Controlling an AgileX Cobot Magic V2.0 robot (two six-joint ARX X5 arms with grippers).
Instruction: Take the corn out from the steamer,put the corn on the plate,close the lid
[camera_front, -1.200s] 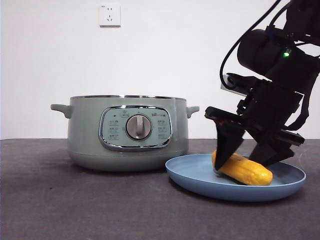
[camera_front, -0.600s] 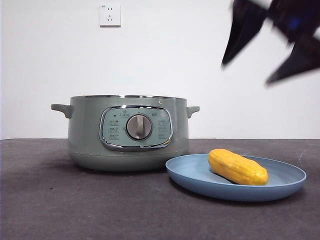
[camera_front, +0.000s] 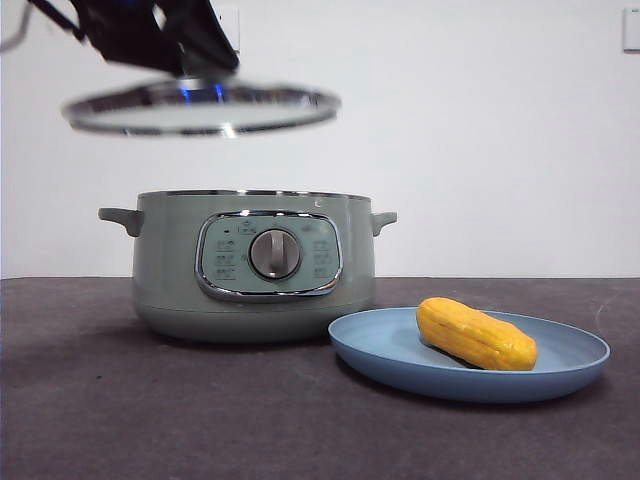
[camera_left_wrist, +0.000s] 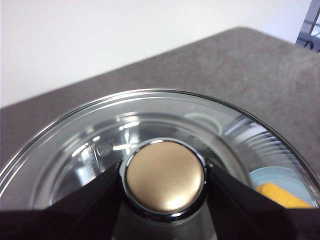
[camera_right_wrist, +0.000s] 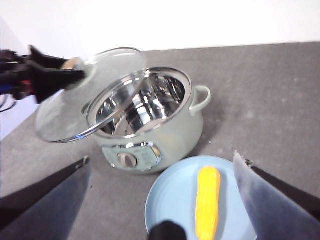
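Note:
The corn (camera_front: 475, 333) lies free on the light-blue plate (camera_front: 372, 358), right of the steamer (camera_front: 255, 265), which stands open. My left gripper (camera_front: 195, 78) is shut on the knob of the glass lid (camera_front: 200, 108) and holds it nearly level in the air, above the steamer and a little to its left. The left wrist view shows the jaws on both sides of the knob (camera_left_wrist: 165, 182). My right gripper (camera_right_wrist: 161, 157) is open and empty, high above the plate (camera_right_wrist: 170, 200) and the corn (camera_right_wrist: 207, 200), out of the front view.
Grey table surface (camera_front: 120, 420) runs in front of the steamer and the plate. A white wall with a socket stands behind. The steamer's shiny inner pot (camera_right_wrist: 135, 107) shows nothing inside.
My right gripper let go of the corn on the plate and rose out of the front view. My left gripper came in at the upper left with the lid.

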